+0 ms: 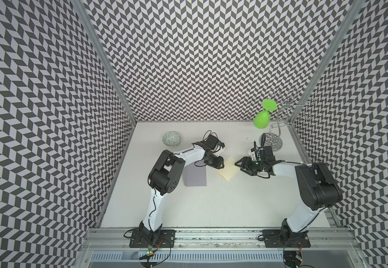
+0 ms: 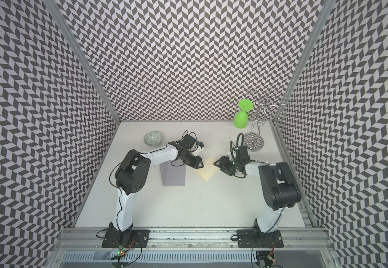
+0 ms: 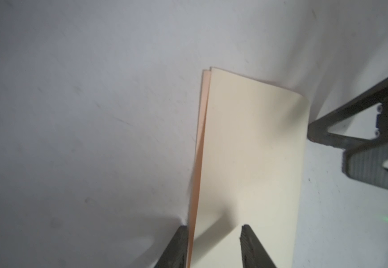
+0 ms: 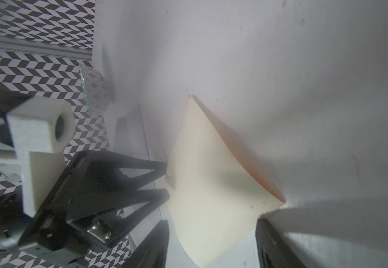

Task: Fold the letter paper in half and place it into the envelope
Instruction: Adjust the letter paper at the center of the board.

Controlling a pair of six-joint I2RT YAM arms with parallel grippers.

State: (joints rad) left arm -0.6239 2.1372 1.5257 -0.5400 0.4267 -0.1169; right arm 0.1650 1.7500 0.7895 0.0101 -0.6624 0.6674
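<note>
Chevron walls (image 1: 200, 58), white tabletop (image 1: 211, 204), folded letter paper (image 1: 227, 172), left hand (image 1: 222, 163) spread, right hand (image 1: 238, 166) spread

White arms (image 1: 155, 208) with black joints (image 1: 165, 174), black cables (image 2: 238, 139), triangular black tools (image 1: 222, 163) (image 1: 238, 166).

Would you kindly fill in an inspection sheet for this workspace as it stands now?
Surface: white table, with faint scuffs.
Job's things: letter paper folded in half, cream side out, lying between the grippers; envelope lying flat, apart from the paper, partly under the left arm.
Clutter: patterned bowl at the back left; green wine glass hanging upside down on a wire rack at the back right.
Grippers: left gripper open, straddling the paper's edge; right gripper open wide over the opposite side.
Cables: black cables looped at both wrists, off the paper.
Surroundings: chevron-patterned walls; aluminium rail in front.
</note>
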